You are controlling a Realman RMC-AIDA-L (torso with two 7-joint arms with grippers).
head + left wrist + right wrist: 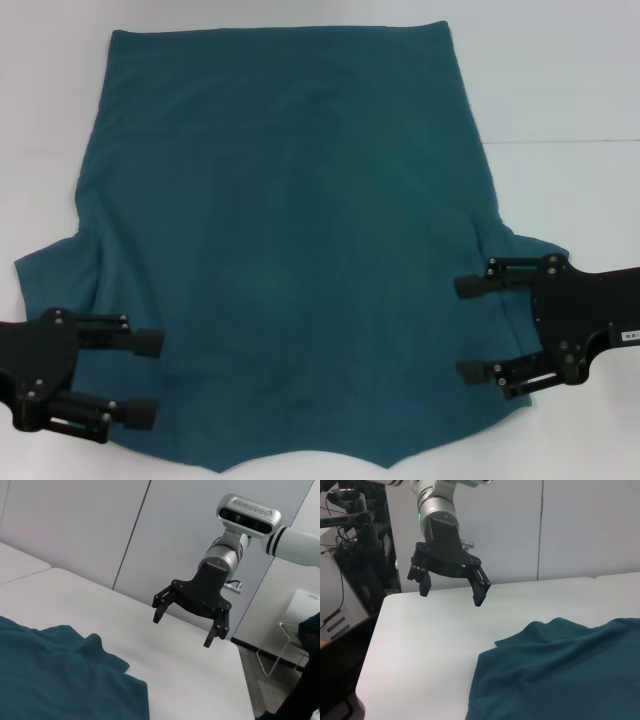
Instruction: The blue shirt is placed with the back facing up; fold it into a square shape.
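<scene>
The blue shirt (290, 250) lay spread flat on the white table (570, 90), collar end nearest me, hem at the far side, both sleeves splayed out. I had the left gripper (147, 377) hovering over the shirt's left sleeve, fingers spread wide and holding nothing, and the right gripper (473, 329) over the shirt's right sleeve, likewise open and empty. To my eye no fold was made yet. I judged the thing to do was come down evenly on both sides of the shirt and pinch a single layer at matching spots, so the fold line would run straight. The cloth was plain dark teal, matte, soft, lightly rumpled by the sleeves
</scene>
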